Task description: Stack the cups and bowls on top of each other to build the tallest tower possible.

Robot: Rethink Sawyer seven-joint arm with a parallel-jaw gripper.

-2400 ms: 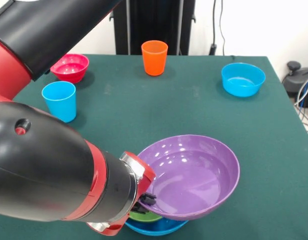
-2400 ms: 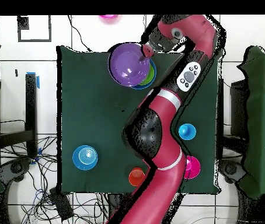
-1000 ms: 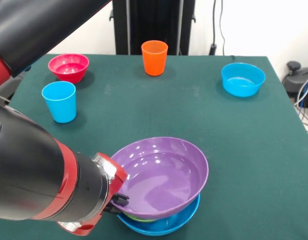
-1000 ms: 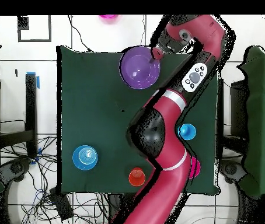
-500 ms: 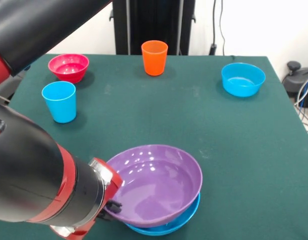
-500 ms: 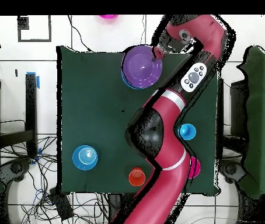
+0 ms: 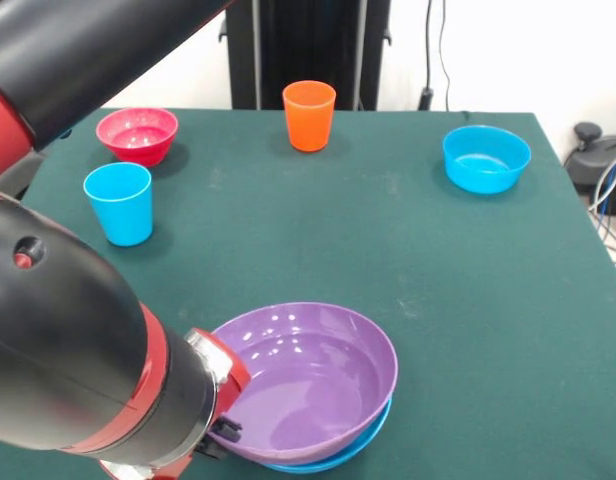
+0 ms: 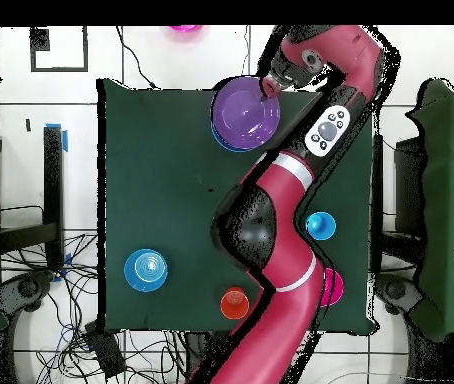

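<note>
The purple bowl (image 7: 306, 378) sits nested on a blue bowl (image 7: 360, 443) at the bottom centre of the front view; the gripper (image 7: 224, 431) pinches the purple bowl's left rim; the light blue cup (image 7: 119, 203) stands at left, the crimson bowl (image 7: 137, 134) upper left, the orange cup (image 7: 309, 115) top centre, another blue bowl (image 7: 486, 158) upper right, all on the green table (image 7: 288, 230).

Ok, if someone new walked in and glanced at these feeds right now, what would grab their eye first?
The big purple bowl at the table's near edge in the front view, nested in a blue bowl whose rim peeks out beneath. Next, the bulky red and black arm filling the lower left, its gripper at the purple bowl's rim. Beyond it stand a light blue cup, an orange cup and a crimson bowl.
</note>
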